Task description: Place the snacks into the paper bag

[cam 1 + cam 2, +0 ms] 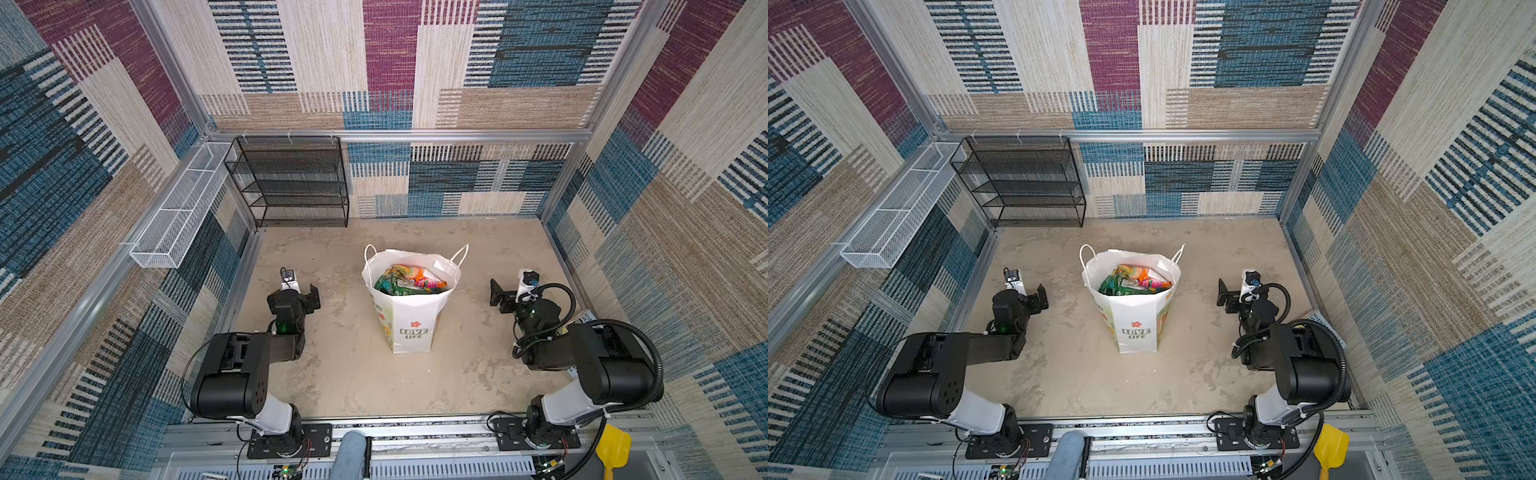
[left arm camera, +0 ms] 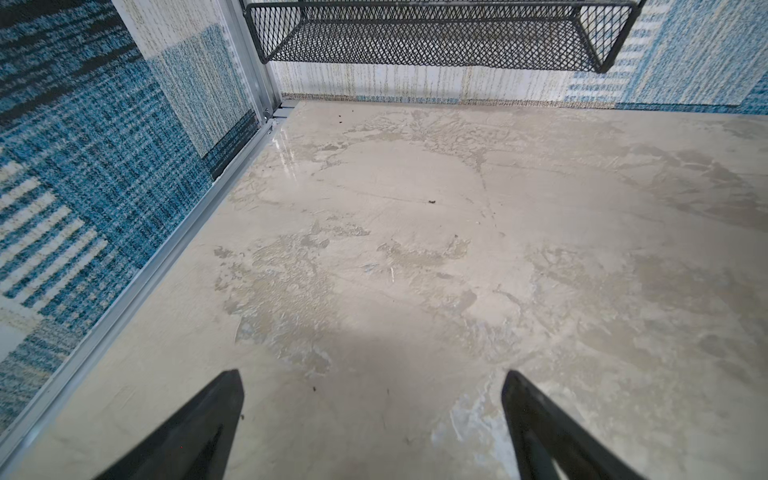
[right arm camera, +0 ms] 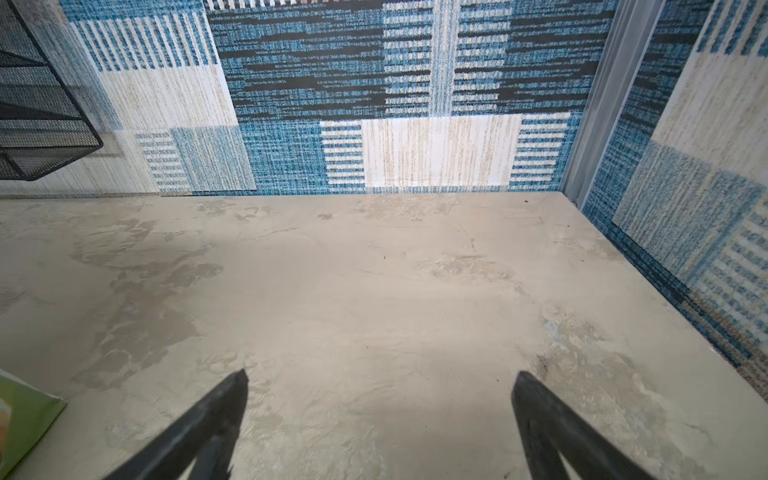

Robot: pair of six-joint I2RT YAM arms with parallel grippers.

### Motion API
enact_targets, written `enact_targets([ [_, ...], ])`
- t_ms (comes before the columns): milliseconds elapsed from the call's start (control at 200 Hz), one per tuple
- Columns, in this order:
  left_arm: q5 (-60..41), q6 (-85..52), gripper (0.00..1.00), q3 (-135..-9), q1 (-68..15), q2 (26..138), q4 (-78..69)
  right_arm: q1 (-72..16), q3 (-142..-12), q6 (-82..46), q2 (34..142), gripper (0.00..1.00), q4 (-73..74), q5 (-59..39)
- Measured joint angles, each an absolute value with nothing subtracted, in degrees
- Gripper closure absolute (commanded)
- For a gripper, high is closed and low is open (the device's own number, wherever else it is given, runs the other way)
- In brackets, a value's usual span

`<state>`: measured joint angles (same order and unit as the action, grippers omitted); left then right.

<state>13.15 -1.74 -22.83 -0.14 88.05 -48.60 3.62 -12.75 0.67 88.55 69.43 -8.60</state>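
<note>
The white paper bag (image 1: pixel 411 328) (image 1: pixel 1136 332) with a red flower and "LOVE LIFE" lettering stands upright mid-floor in both top views. Several snacks (image 1: pixel 409 279) (image 1: pixel 1133 279), green, orange and pink packets, fill its open mouth. My left gripper (image 1: pixel 301 291) (image 1: pixel 1030 291) rests low to the bag's left, open and empty. My right gripper (image 1: pixel 511 291) (image 1: pixel 1235 293) is moving slowly above the floor at the bag's right, also open and empty. In each wrist view the gripper (image 2: pixel 372 376) (image 3: pixel 382 376) shows only bare floor between wide jaws. A green corner of the bag (image 3: pixel 25 415) shows in the right wrist view.
A black mesh shelf (image 1: pixel 291 183) (image 2: pixel 436 37) hangs on the back wall at the left. A white wire basket (image 1: pixel 178 208) hangs on the left wall. A printed magazine (image 1: pixel 586 318) lies behind the right arm by the right wall. A yellow scoop (image 1: pixel 613 451) sits outside the front rail.
</note>
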Motion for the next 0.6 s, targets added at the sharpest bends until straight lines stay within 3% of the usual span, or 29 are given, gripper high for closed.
enact_targets([
  [596, 13.1, -1.7, 0.01, -22.8, -0.1, 88.1, -48.6, 2.3, -12.4, 1.6, 88.1, 0.00, 70.8, -8.4],
])
